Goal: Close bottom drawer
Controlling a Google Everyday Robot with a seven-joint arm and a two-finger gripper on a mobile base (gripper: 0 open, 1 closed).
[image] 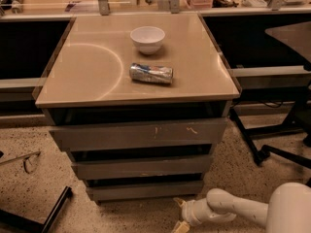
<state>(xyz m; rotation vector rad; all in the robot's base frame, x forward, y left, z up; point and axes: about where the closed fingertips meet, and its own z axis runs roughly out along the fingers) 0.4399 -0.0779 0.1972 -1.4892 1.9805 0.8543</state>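
The bottom drawer (145, 190) is the narrowest and lowest of three grey-brown fronts under the tan cabinet top (92, 67). Its plain front sits pushed in, roughly in line under the middle drawer front (141, 168), and its floor and side walls are hidden. My gripper (179, 214) is on the end of the white arm (228, 208) at the bottom right. It is just below and in front of the drawer's right end, not touching it. Its two pale fingertips (178, 203) are spread apart and hold nothing.
A white bowl (147, 39) and a crushed can (151, 74) lie on the cabinet top. The widest top drawer front (141, 135) has pale scratches. Black chair legs (265, 149) stand on the speckled floor to the right, and a dark bar (53, 210) lies at the lower left.
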